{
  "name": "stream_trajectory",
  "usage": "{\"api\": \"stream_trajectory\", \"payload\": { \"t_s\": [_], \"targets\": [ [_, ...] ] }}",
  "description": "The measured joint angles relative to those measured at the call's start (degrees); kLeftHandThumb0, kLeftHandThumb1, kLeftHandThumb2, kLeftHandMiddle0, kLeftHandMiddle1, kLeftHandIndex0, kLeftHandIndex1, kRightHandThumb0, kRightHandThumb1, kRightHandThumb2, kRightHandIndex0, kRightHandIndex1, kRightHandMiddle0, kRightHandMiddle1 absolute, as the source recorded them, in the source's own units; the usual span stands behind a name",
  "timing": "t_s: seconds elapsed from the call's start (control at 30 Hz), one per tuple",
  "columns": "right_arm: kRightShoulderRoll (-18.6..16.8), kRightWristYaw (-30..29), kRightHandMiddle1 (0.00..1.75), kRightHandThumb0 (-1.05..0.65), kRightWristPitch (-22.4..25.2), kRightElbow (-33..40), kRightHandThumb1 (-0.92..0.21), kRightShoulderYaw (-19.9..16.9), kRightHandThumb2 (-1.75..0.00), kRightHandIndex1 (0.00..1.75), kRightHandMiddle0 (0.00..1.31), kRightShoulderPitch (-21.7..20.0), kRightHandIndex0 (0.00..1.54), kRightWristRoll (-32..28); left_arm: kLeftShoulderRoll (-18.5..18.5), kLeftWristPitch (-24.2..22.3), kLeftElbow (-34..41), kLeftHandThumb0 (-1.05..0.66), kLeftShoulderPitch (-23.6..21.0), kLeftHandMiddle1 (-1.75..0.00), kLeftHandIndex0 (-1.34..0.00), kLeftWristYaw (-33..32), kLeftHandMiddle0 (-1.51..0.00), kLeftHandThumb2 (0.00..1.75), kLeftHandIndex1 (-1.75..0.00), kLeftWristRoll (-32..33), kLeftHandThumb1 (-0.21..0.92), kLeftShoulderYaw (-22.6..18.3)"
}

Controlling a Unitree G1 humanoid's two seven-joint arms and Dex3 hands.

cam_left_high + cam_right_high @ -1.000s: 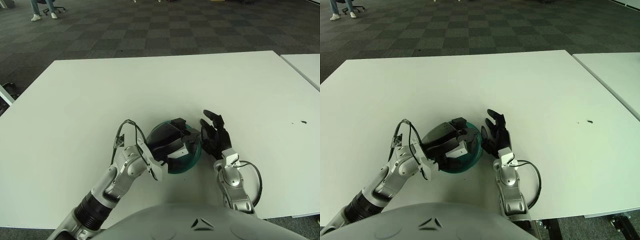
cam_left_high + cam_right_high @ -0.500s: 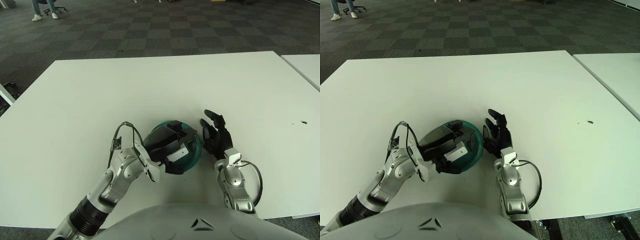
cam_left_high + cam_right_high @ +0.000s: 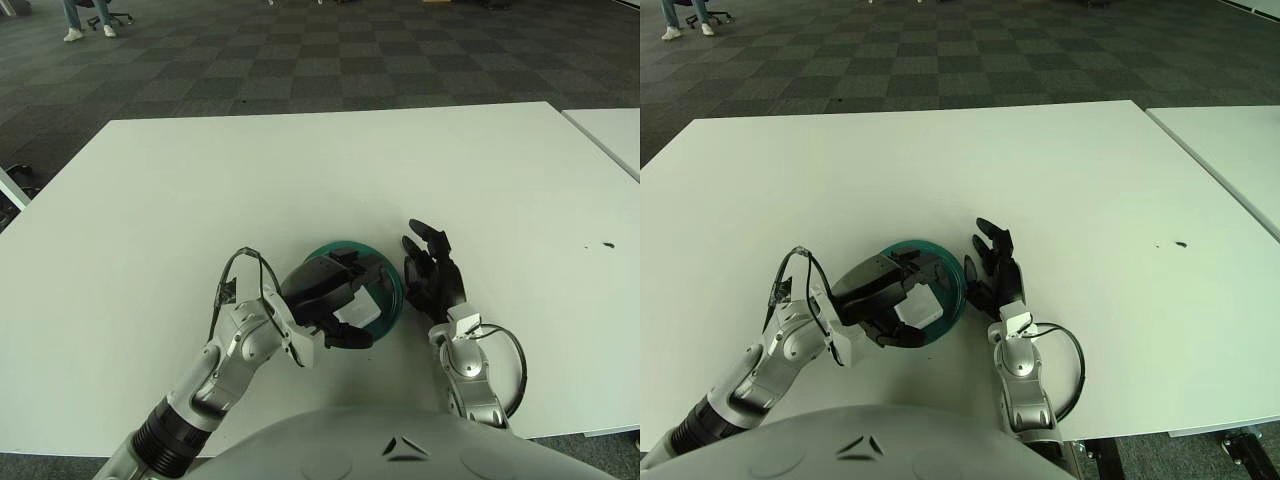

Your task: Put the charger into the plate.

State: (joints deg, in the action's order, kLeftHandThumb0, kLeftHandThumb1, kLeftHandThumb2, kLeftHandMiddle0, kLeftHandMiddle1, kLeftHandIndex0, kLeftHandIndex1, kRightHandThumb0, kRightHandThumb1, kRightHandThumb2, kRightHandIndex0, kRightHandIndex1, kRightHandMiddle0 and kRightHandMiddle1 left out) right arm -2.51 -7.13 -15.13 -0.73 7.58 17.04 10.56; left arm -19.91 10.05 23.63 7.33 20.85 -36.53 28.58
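A teal plate [image 3: 393, 290] sits on the white table near its front edge. A white charger [image 3: 356, 313] lies inside the plate. My left hand [image 3: 335, 300] hovers over the plate from the left. Its fingers are spread above the charger and its thumb curls below it, and they do not seem to grip it. The hand hides most of the plate's left half. My right hand [image 3: 432, 275] rests open on the table just right of the plate's rim, palm facing the plate. In the right eye view the charger [image 3: 921, 305] shows inside the plate's rim [image 3: 959, 285].
The white table [image 3: 300, 180] stretches far and wide around the plate. A second white table [image 3: 610, 130] stands at the right, across a narrow gap. A small dark speck [image 3: 606, 243] lies at the right. Dark checkered floor lies beyond.
My left hand has stayed over the plate, and its fingers have loosened. The charger has stayed in the plate. My right hand has not moved.
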Motion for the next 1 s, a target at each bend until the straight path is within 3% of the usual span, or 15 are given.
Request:
{"api": "stream_trajectory", "payload": {
  "t_s": [0.17, 0.63, 0.73, 0.9, 1.0],
  "targets": [
    [0.0, -1.8, 0.71, -0.59, 1.0, 0.0, -0.92, 0.1, -0.79, 0.01, 0.00, -0.2, 0.38, 2.2, 0.5, -0.9, 0.5, -1.05, 1.2, -0.12, 0.00, 0.0, -0.30, 0.84, -0.78, 0.6, 0.92, -0.3],
    [-0.5, -2.4, 0.65, -0.64, 1.5, 0.1, -0.92, 0.2, -0.80, 0.00, 0.00, -0.3, 0.36, 2.0, 2.0, 0.4, 0.5, -1.05, 3.3, -0.01, 0.00, -3.4, -0.06, 0.87, -0.15, 4.2, 0.92, -2.1],
    [-0.2, -1.8, 0.69, -0.66, 1.8, 0.6, -0.92, 0.5, -0.80, 0.01, 0.00, 0.0, 0.37, 2.0, 3.0, 0.0, 1.6, -1.05, 5.9, 0.00, 0.00, -4.0, -0.04, 0.88, -0.09, 8.8, 0.92, -4.1],
    [-0.1, -1.4, 0.73, -0.67, 2.7, 1.5, -0.92, 0.8, -0.80, 0.01, 0.00, 0.4, 0.39, 1.9, 8.8, -1.5, 0.5, -1.05, 9.3, -0.01, -0.02, -7.0, -0.05, 0.93, -0.08, 20.4, 0.92, -7.6],
    [-0.2, -1.1, 0.75, -0.68, 3.9, 2.1, -0.92, 0.8, -0.79, 0.02, 0.00, 0.5, 0.41, 1.6, 13.3, -4.8, -0.3, -1.05, 10.2, 0.00, -0.01, -8.7, -0.12, 0.98, -0.24, 27.4, 0.92, -9.9]
  ]
}}
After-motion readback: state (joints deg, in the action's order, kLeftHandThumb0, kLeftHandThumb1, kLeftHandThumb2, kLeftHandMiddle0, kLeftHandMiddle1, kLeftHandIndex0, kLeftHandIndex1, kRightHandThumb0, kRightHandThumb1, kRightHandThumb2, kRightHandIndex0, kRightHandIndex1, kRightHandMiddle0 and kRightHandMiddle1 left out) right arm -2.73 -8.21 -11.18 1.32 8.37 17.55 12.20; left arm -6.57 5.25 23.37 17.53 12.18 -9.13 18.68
